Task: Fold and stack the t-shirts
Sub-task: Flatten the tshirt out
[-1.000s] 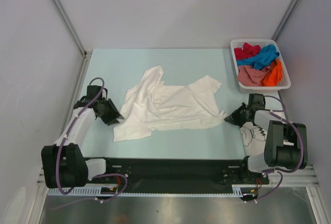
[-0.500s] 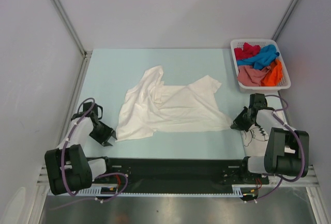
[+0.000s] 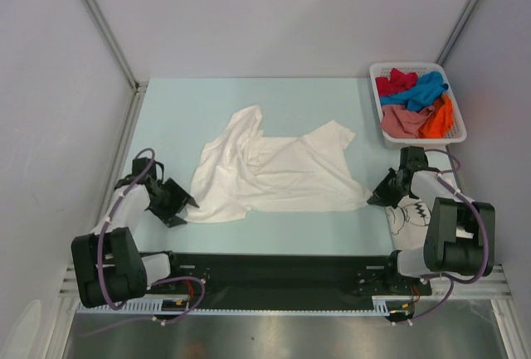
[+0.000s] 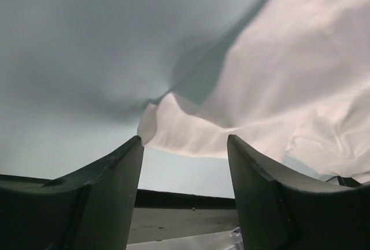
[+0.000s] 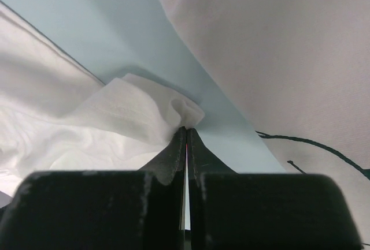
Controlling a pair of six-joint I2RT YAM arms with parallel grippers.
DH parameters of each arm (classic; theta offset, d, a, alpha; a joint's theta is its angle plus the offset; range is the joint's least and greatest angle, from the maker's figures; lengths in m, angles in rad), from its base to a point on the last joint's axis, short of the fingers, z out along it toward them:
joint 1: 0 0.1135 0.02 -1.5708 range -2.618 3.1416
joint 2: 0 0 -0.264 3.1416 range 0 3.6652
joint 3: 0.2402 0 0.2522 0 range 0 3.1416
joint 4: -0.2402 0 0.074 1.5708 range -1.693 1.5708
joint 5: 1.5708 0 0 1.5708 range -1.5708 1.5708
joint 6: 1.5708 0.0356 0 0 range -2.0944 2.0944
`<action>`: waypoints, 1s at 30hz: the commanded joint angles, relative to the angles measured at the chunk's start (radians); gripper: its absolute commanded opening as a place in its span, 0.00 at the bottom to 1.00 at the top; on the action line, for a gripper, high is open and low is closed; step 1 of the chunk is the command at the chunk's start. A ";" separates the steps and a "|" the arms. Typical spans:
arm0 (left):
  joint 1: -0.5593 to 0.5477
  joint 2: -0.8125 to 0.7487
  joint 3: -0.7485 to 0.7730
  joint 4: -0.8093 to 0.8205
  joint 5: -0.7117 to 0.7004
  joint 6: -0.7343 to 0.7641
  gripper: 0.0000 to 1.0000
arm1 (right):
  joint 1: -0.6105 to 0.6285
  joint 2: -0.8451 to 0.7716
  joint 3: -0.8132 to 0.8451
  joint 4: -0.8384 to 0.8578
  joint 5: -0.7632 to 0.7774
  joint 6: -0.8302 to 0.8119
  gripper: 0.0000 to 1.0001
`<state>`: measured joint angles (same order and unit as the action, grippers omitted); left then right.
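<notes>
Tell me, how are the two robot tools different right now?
The left tool is open, facing one corner of the white t-shirt; the right tool is shut, pinching another corner. The left tool is at the shirt's near-left end, the right tool at its right end. Both are black.

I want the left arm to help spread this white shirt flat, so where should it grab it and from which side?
Probably the near left hem corner of the white shirt, approached low from the left. Its tip lies on the table, pointing between the open jaws of the left gripper, opposite the corner the right gripper pinches.
</notes>
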<state>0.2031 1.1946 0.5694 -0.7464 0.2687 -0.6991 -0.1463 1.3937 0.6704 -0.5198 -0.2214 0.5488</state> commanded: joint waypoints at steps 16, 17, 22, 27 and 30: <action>-0.024 0.211 0.188 0.083 0.084 0.153 0.70 | -0.003 0.031 0.035 0.015 -0.053 0.007 0.00; -0.025 0.201 0.184 0.088 0.093 0.148 0.60 | -0.003 0.033 0.038 0.015 -0.053 0.007 0.00; -0.057 0.064 0.144 0.096 0.159 0.086 0.23 | -0.003 0.030 0.031 0.020 -0.052 0.007 0.00; -0.134 -0.090 0.211 0.041 0.109 0.056 0.00 | -0.003 0.024 0.024 0.003 -0.052 0.000 0.00; -0.189 -0.173 0.237 0.056 0.080 0.011 0.00 | -0.003 0.019 0.028 -0.012 -0.047 -0.006 0.00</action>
<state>0.0628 1.0897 0.7479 -0.6945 0.3695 -0.6369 -0.1463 1.4250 0.6792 -0.5140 -0.2623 0.5488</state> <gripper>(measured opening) 0.011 0.009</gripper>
